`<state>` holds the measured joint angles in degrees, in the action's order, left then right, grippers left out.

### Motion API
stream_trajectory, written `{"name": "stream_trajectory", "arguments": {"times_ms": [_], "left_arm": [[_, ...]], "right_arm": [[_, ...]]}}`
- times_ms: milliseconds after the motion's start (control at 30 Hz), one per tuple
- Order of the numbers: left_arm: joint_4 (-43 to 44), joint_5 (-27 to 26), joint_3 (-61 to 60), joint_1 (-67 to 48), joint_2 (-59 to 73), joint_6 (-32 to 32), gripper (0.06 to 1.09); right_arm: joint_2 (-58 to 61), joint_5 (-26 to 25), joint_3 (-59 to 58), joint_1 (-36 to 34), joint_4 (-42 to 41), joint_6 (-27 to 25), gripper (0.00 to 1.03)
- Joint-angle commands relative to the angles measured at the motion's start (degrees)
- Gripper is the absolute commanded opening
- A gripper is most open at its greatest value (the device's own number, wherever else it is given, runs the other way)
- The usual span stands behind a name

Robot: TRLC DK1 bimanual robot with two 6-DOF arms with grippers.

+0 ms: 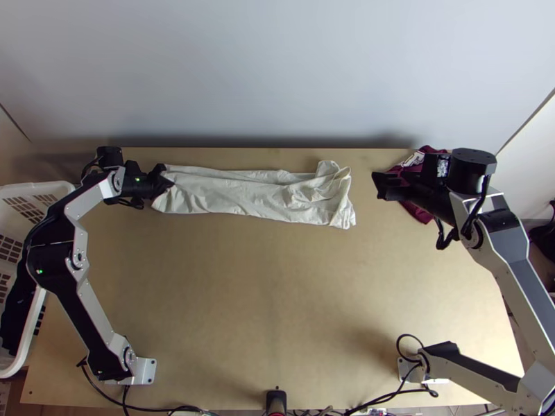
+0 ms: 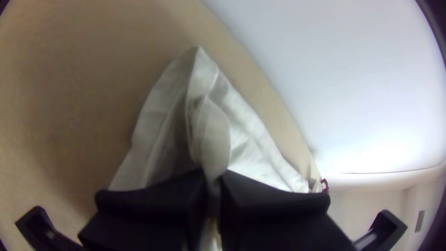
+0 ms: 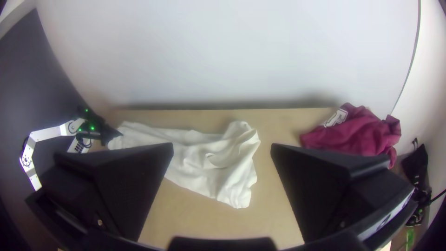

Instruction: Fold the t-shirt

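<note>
L gripper (image 1: 165, 183) clamped on end of white tee (image 1: 243, 195)!
R gripper (image 1: 378, 186) spread wide, nr maroon garment (image 3: 360, 137) w/ white print (image 3: 335, 118).

A pale, plain wall (image 1: 277, 69) rises behind the far edge of the light wooden table (image 1: 277, 298), a dark shadow along its foot. At the right, a dark seam parts it from a whitish side wall (image 1: 538, 163). A white slotted basket (image 1: 35, 188) is at the table's left. The left wrist view shows a bright glow on the wall.
</note>
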<state>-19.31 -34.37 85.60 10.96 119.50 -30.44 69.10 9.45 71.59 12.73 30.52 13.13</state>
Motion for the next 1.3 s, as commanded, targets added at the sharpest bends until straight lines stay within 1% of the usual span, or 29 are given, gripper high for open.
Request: {"name": "stream_trajectory", "arguments": {"times_ms": [0,67,167,367,433,567,733,833,967,1167,1267], "left_arm": [[1.9,-0.9,-4.8,0.4,-3.6,1.3,0.09],[1.4,-1.0,-5.6,1.9,-4.7,1.1,0.09],[0.1,-1.0,-7.8,4.9,-8.0,2.6,0.09],[-6.2,-1.7,-12.5,11.2,-16.8,8.6,0.09],[-8.0,-1.8,-14.1,12.9,-19.0,11.5,0.09],[-11.1,-1.8,-14.9,16.1,-19.7,13.9,0.09],[-15.8,-1.8,-15.6,17.0,-21.2,16.4,0.09],[-15.8,-1.9,-14.3,16.7,-22.6,15.4,0.09],[-17.6,-2.3,-9.3,15.0,-23.6,13.3,0.09],[-17.8,-2.2,-1.3,9.8,-23.5,8.6,0.09],[-18.4,-1.9,2.5,6.1,-22.3,7.4,0.09]], "right_arm": [[-0.1,0.0,0.5,0.0,0.1,1.2,0.97],[-0.1,0.0,0.3,0.0,0.1,1.5,0.97],[-0.2,0.0,0.2,0.0,0.0,2.1,0.97],[-0.1,0.1,-1.1,0.3,-1.7,2.9,0.97],[-0.1,0.1,-1.8,0.5,-2.6,3.5,0.97],[0.1,0.2,-2.6,1.2,-3.7,4.3,0.97],[0.2,0.1,-3.1,1.9,-4.2,4.3,0.97],[0.1,0.1,-3.4,1.9,-4.2,4.2,0.97],[0.1,0.1,-3.8,2.0,-4.3,4.4,0.97],[-0.1,0.1,-4.9,2.0,-5.5,4.5,0.97],[-0.5,0.1,-5.7,2.0,-5.6,4.5,0.97]]}}
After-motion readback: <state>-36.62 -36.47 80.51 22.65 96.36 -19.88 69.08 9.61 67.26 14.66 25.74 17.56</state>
